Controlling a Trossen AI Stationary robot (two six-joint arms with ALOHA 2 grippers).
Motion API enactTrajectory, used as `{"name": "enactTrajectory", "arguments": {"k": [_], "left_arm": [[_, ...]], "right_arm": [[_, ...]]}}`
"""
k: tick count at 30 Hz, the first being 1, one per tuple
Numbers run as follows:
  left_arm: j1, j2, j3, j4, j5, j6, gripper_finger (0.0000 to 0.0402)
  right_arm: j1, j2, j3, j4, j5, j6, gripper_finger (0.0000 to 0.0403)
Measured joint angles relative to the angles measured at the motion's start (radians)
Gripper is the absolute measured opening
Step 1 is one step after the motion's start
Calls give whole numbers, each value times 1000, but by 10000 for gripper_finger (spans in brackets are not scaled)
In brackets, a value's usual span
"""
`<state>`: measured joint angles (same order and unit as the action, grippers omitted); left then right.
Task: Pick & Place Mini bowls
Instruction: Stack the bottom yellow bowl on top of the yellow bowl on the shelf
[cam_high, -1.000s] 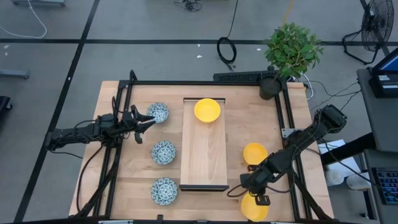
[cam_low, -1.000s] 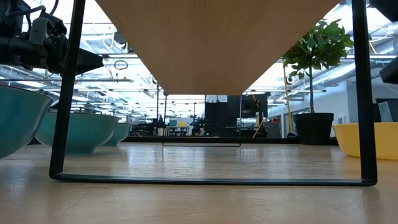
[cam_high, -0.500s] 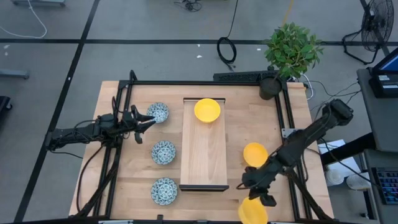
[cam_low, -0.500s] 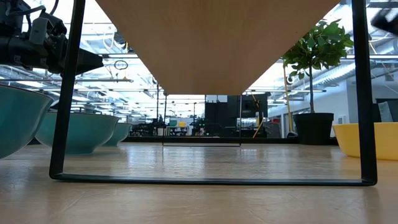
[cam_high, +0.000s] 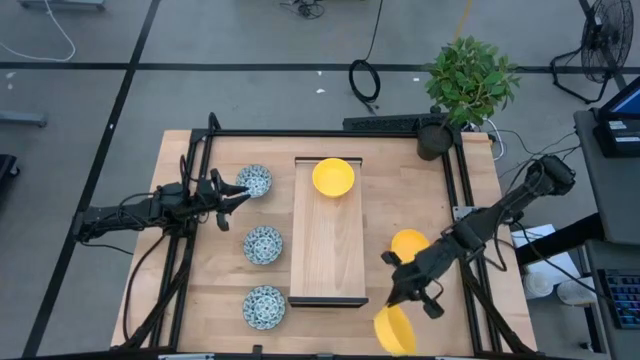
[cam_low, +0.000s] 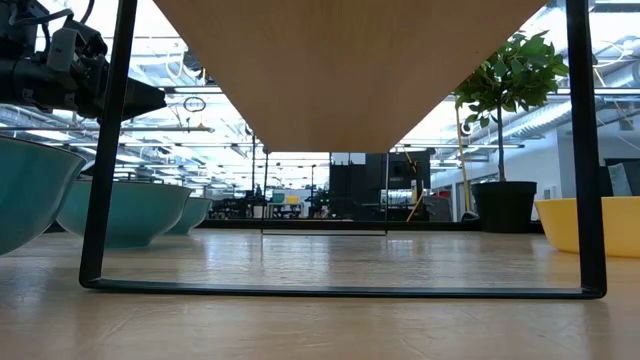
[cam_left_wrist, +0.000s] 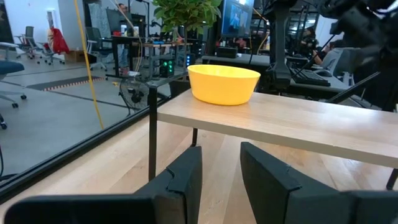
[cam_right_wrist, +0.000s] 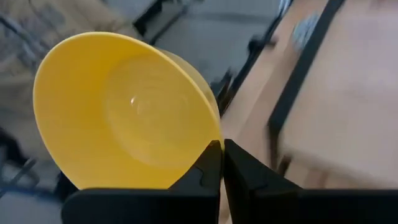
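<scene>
Right gripper (cam_high: 401, 302) has swung its plain yellow mini bowl (cam_high: 395, 329) leftward since a second ago, off the near table edge toward the long wooden tray's (cam_high: 327, 250) near end. Fingers pinch the rim; bowl tipped on edge, opening sideways, per the right wrist view (cam_right_wrist: 127, 112). Left gripper (cam_high: 238, 192) unmoved, jaws part-spread, empty, beside the far blue-green patterned bowl (cam_high: 254, 180). Left wrist view shows the tray raised on legs with a second yellow bowl (cam_left_wrist: 224, 84); low view misses the held bowl.
</scene>
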<state>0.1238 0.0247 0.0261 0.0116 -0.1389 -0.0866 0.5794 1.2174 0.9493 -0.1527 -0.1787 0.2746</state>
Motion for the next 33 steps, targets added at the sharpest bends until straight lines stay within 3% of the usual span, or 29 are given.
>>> {"name": "enactTrajectory", "arguments": {"k": [15,20,26,33], "left_arm": [[0,0,0,0,0,0,113],[0,0,0,0,0,0,113],[0,0,0,0,0,0,113],[0,0,0,0,0,0,113]], "right_arm": [[-320,-9,0,381,1,-183,0],[-425,-9,27,450,78,-268,0],[-572,33,216,353,76,-321,0],[-711,177,591,95,75,-323,0]]}}
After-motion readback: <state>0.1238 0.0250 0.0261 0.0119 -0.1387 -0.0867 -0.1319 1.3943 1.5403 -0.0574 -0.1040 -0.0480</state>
